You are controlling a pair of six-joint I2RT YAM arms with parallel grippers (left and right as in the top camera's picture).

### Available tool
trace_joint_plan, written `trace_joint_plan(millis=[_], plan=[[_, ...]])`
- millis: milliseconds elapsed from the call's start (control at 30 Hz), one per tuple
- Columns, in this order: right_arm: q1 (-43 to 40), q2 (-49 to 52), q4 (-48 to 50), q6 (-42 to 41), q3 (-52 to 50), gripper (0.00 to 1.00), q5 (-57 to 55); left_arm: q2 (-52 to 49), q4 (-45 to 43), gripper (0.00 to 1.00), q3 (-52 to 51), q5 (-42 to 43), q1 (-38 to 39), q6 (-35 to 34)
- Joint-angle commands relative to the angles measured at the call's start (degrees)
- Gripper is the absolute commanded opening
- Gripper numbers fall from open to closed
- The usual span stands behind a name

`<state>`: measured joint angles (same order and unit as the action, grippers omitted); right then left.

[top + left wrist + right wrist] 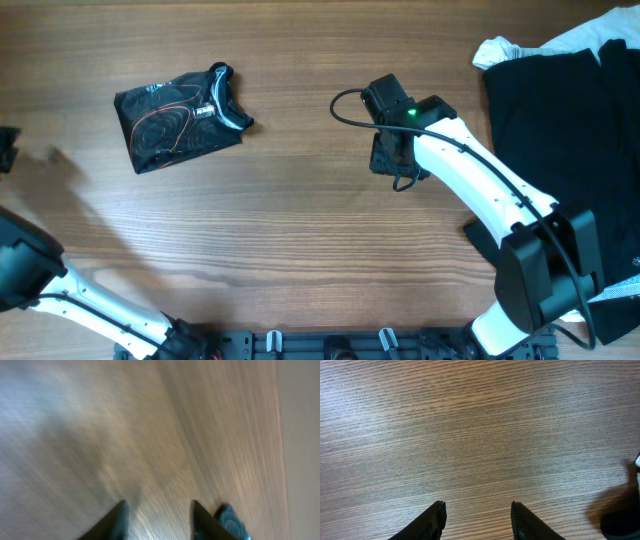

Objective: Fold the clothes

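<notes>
**Folded black jersey on the far left of the counter, both grippers released and away from it**

The wooden counter (pixel 300 230) carries a pile of clothes (pixel 560 90) at the far right, mostly black, with one white garment (pixel 500 48) showing at its far edge. The black jersey (pixel 175 118) lies folded into a small rectangle on the far left side, with thin orange-red wavy lines on it and the pale collar (pixel 232 115) turned to the right. The right gripper (pixel 477 515) is over bare wood in the middle of the counter, between the jersey and the pile and well apart from both; its fingers stand apart and hold nothing. The left gripper (pixel 157 520) also has its fingers spread with nothing between them, though its view is blurred. A small white logo (pixel 207 97) sits near the collar, too small to be read.
</notes>
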<state>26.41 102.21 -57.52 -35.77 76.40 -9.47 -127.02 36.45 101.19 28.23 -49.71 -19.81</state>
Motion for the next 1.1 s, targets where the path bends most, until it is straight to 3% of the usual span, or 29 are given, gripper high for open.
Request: trace_joint_plan(millis=[0, 167, 433, 600, 1067], plan=[[-0.04, -0.98, 0.13, -0.35, 0.15, 0.47, 0.5, -0.28, 0.37, 0.55, 0.17, 4.52, 5.03, 7.48], [-0.04, -0.98, -0.31, -0.35, 0.15, 0.47, 0.48, -0.68, 0.07, 0.61, 0.07, 4.24, 13.86, 15.26], [-0.04, -0.98, -0.66, -0.33, 0.15, 0.47, 0.5, -8.22, -0.7, 0.66, 0.07, 0.28, 21.59, 15.54], [-0.04, -0.98, -0.66, -0.31, 0.15, 0.47, 0.48, -11.26, 0.37, 0.68, 0.02, -5.73, 21.86, 15.54], [-0.04, -0.98, -0.63, -0.26, 0.15, 0.48, 0.48, -10.43, 1.92, 0.63, 0.46, -6.88, 19.08, 15.52]])
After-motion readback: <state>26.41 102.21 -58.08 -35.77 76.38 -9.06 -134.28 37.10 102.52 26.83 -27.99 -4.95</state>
